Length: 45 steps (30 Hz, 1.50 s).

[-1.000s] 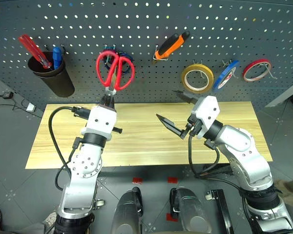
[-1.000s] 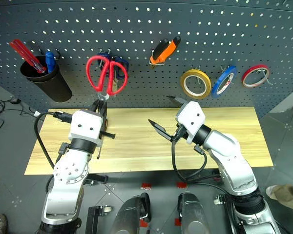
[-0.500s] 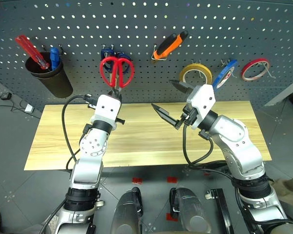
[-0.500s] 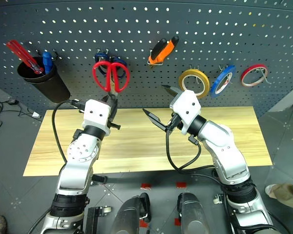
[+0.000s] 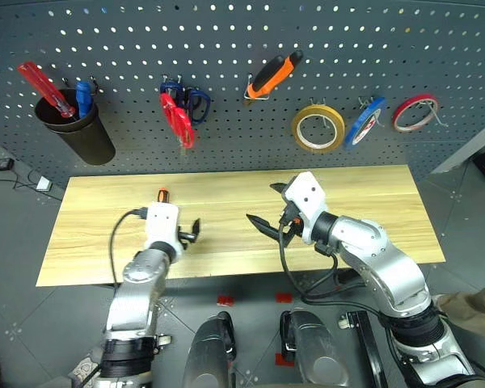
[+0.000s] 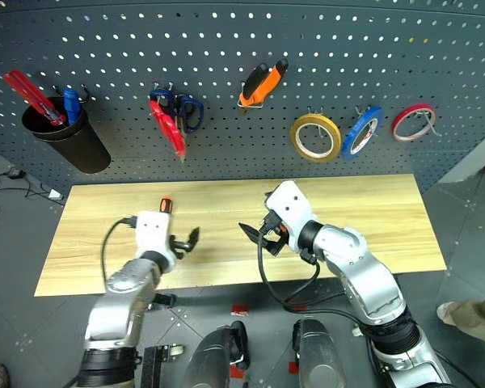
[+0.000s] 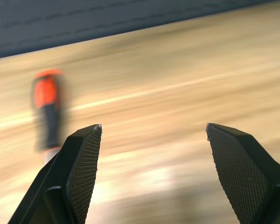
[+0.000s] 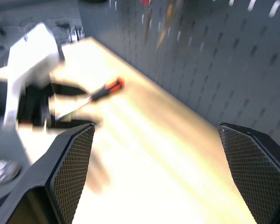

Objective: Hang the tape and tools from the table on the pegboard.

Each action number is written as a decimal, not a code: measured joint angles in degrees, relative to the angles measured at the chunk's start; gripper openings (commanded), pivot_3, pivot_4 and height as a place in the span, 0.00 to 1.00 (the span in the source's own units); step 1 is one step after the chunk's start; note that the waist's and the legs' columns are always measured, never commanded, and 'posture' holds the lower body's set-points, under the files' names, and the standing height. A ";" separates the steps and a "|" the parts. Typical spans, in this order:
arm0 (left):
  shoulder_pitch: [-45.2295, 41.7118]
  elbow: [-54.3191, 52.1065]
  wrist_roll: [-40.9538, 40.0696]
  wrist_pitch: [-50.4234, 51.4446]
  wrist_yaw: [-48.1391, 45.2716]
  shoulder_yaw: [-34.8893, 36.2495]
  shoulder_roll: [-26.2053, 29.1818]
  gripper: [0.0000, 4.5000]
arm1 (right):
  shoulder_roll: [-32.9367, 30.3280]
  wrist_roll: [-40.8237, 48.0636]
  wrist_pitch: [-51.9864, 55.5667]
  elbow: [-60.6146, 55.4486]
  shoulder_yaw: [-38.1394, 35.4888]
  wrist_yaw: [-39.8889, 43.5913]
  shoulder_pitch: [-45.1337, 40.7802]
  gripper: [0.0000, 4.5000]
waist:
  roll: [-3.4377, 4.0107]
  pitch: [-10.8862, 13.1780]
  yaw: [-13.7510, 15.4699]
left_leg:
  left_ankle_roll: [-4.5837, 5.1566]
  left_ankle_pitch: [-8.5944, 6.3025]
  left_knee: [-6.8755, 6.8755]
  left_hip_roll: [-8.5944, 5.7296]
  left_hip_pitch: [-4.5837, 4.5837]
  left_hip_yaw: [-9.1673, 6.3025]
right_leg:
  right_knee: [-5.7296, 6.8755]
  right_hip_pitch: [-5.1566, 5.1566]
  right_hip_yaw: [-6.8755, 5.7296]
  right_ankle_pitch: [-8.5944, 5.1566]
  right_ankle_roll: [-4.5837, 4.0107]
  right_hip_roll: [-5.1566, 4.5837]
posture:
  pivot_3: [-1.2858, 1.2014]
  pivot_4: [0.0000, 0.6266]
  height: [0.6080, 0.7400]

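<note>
left tool (image 7: 149, 135) gapes wide over desk (image 5: 347, 194); centre it on the screwdriver (image 7: 47, 109) handle before closing.

The left gripper (image 5: 186, 233) lets go of the red-handled scissors (image 5: 179, 121), now hanging on the pegboard (image 5: 226, 56), apparently edge-on, and drops toward the table (image 5: 372, 194), fingers apart.

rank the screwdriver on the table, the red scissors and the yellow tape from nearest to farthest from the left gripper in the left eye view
From the left gripper:
1. screwdriver, lying on the table just beyond the gripper.
2. red scissors, hanging on the pegboard above it.
3. yellow tape, hanging farther toward the robot's right.
</note>
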 measured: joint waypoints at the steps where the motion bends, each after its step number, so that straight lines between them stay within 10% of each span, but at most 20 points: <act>1: -0.77 0.36 -0.84 0.91 0.07 1.76 0.92 0.84 | 0.28 0.08 1.78 -0.43 0.03 -0.37 -0.19 1.00 | -0.01 0.06 0.05 | 0.00 0.00 0.01 -0.01 0.00 0.00 | 0.00 0.00 0.00 0.01 0.01 0.00 | 0.43 0.59 1.00; 23: -27.23 44.02 -4.50 1.37 -7.90 3.38 14.79 0.84 | 4.56 3.49 15.70 -0.26 1.43 -3.25 -10.69 1.00 | -0.30 4.58 0.11 | -0.09 0.06 -0.05 -0.02 -0.03 0.23 | -0.11 -0.17 0.10 0.02 0.03 -0.06 | 0.43 0.71 1.00; 34: -31.05 52.24 -2.57 -6.12 -11.45 -0.38 15.70 0.18 | 4.72 5.19 13.18 -0.43 1.19 -1.70 -10.65 1.00 | -0.34 4.71 0.12 | -0.10 0.06 -0.05 -0.02 -0.03 0.26 | -0.13 -0.17 0.08 0.02 0.04 -0.07 | 0.42 0.63 1.00; 45: -22.17 43.46 -2.57 -8.57 -21.35 -2.37 22.18 0.15 | 2.79 8.11 1.80 -0.78 2.77 5.38 -9.48 1.00 | -0.76 4.43 -0.14 | -0.13 0.07 -0.05 -0.02 -0.08 0.24 | -0.14 -0.19 0.04 0.03 0.04 -0.07 | 0.42 0.48 1.00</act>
